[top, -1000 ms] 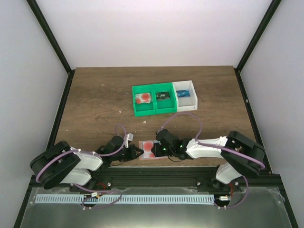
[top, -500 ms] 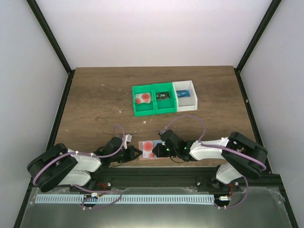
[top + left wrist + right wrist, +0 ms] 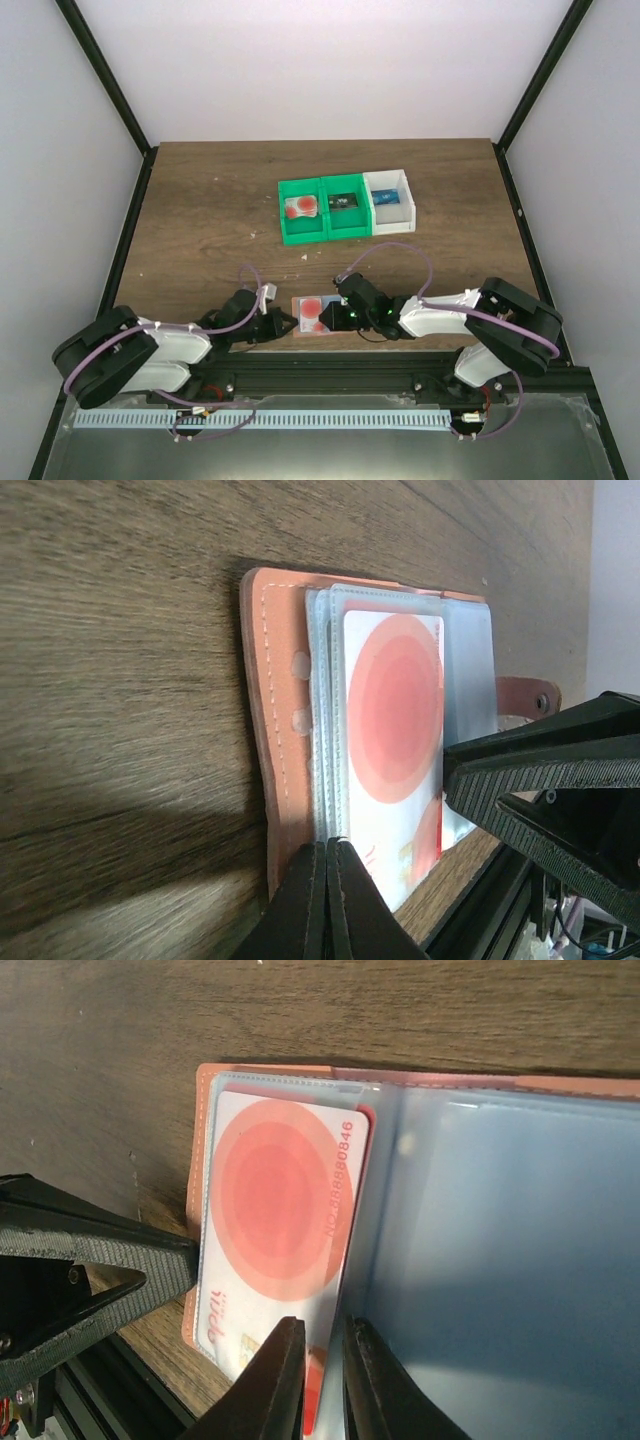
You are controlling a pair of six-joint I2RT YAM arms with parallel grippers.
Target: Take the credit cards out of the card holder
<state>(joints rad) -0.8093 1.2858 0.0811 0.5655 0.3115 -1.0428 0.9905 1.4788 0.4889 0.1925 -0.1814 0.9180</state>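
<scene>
The card holder (image 3: 311, 316), a small flat salmon-pink folding wallet with blue-grey plastic sleeves, lies open on the brown wooden table (image 3: 200, 200). It sits at the lower middle of the overhead view, between the two grippers and well apart from the green and white plastic bins (image 3: 345, 215) higher up.

In the holder's left panel sits a pale whitish-pink credit card (image 3: 280, 1210) with a round red-orange blot. In the right wrist view its lower end is still within the holder's salmon rim (image 3: 260, 1068), so it does not look drawn out.

The left gripper (image 3: 326, 848) has its fingers pressed together at the edge of the sleeves. The sleeve edges run into the seam between the fingers, so it appears clamped on the card holder as an anchor.

The right gripper (image 3: 320, 1325) has its fingers narrowly apart, with the card's lower right corner showing in the gap. I cannot tell whether the pads actually bear on the card.

The step in hand looks like sliding this card free. To do it well, the right gripper should close on the card alone, not on the sleeve under it. It should then draw the card flat and straight out of the sleeve's open side, towards the right of the right wrist view. The left grip should hold firm so the holder does not drag along or fold shut. Tilting the card would likely jam it in the sleeve mouth.
</scene>
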